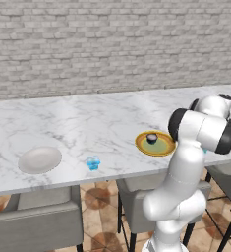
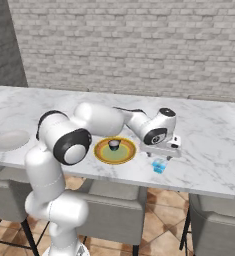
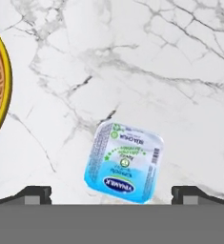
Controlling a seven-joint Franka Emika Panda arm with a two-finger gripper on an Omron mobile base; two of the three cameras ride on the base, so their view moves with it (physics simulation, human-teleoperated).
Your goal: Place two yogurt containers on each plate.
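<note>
A yellow-orange rimmed plate [image 1: 155, 147] [image 2: 124, 156] with a green centre carries the black, white-topped yogurt cup [image 1: 152, 138] [image 2: 114, 145]. To its right on the marble lies a light blue yogurt cup [image 2: 159, 166] [image 3: 124, 162], label up. My gripper [image 2: 162, 157] [image 3: 112, 194] hangs just above that cup, open, with a fingertip [image 3: 35, 193] on each side and apart from it. The plate's rim [image 3: 7, 81] shows at the hand view's left edge. An off-white plate [image 1: 39, 159] [image 2: 10, 140] sits far left, with another light blue cup [image 1: 93, 163] beside it.
The long marble counter [image 1: 87, 123] runs in front of a grey brick wall. Grey chairs [image 1: 33, 221] [image 2: 114, 215] are tucked under its front edge. My arm's white links hide the counter part right of the yellow plate in the left base view.
</note>
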